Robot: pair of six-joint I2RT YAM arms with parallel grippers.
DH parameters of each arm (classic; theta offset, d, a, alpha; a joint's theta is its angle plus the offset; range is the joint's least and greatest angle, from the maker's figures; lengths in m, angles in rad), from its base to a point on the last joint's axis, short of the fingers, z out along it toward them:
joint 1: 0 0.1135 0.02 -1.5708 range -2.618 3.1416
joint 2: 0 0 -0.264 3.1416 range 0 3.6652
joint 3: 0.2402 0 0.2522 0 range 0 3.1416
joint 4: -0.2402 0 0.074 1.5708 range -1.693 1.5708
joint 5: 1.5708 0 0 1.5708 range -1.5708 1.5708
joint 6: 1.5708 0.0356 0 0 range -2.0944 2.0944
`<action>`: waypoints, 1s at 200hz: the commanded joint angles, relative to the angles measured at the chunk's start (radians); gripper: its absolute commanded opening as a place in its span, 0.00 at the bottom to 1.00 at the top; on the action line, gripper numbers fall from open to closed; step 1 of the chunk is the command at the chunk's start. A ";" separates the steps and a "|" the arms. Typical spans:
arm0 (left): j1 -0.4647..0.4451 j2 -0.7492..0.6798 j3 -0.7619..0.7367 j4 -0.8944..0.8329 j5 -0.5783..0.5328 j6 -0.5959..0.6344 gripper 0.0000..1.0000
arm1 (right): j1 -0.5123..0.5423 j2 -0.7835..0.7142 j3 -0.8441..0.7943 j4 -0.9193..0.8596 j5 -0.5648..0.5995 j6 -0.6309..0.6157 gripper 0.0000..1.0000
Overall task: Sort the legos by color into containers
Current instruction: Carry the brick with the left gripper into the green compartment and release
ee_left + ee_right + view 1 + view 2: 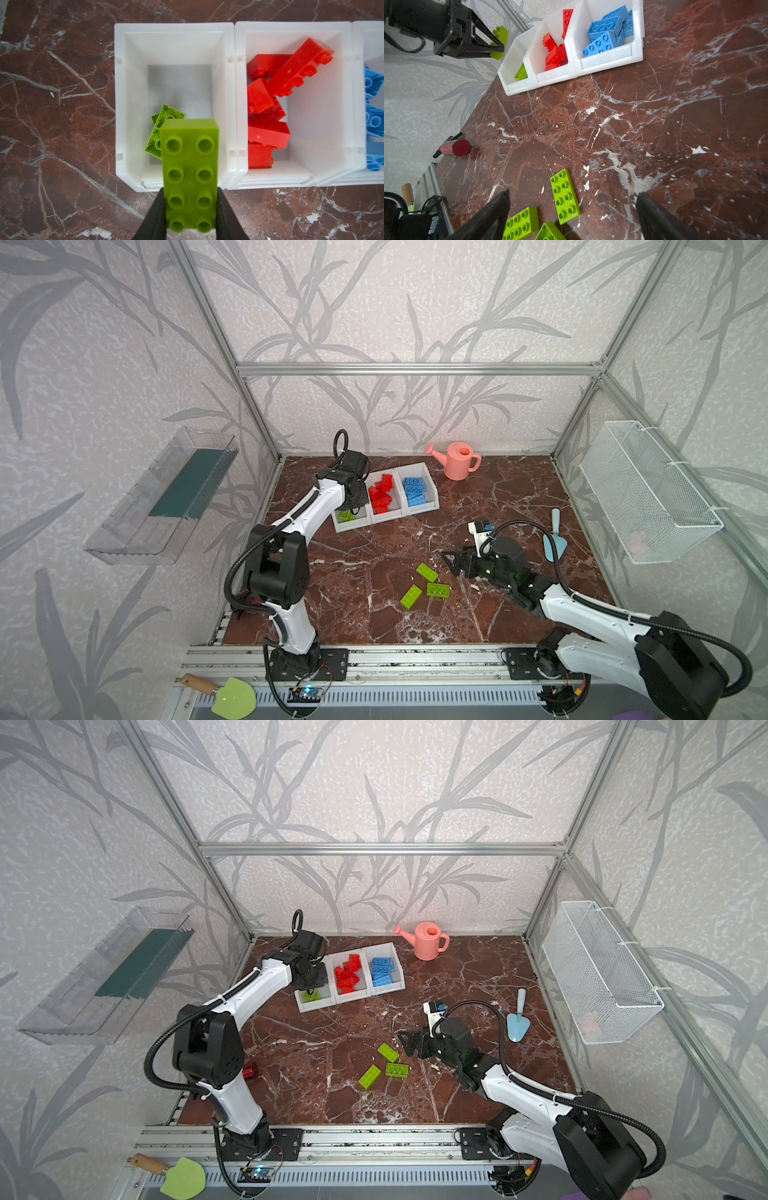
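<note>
Black fingers (154,216) of the left gripper (191,190) are closed tight on a lime green studded plastic brick (189,162), one finger against each long side, studs facing the wrist camera. Seen from that camera, the brick hangs over the front half of the end bin (120,104) in a row of three white plastic open-top bins (388,517) joined side by side. In both top views this gripper (356,501) (311,978) stands above that same bin, the one nearest the left arm. On its floor lies a second lime green brick (154,135), tilted, hollow underside up. The middle bin (241,104) holds a heap of red bricks (291,72), and the far bin (432,488) holds blue bricks (414,489).

Over on the other side, the right gripper (573,192) has its fingers (496,209) spread wide and holds nothing. It hangs low over the red-brown marbled bench (498,497), well apart from the bins, just beside three loose lime green bricks (427,572) that lie near the middle of the bench. In the right wrist view one loose brick (564,196) lies studs up between the two fingers, touching neither. Another loose brick (522,223) sits close to one finger, and whether they touch I cannot tell.
</note>
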 commanded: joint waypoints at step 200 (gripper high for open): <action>-0.015 -0.254 -0.036 -0.049 0.059 -0.061 0.70 | 0.012 -0.018 0.187 -0.386 -0.004 -0.066 0.95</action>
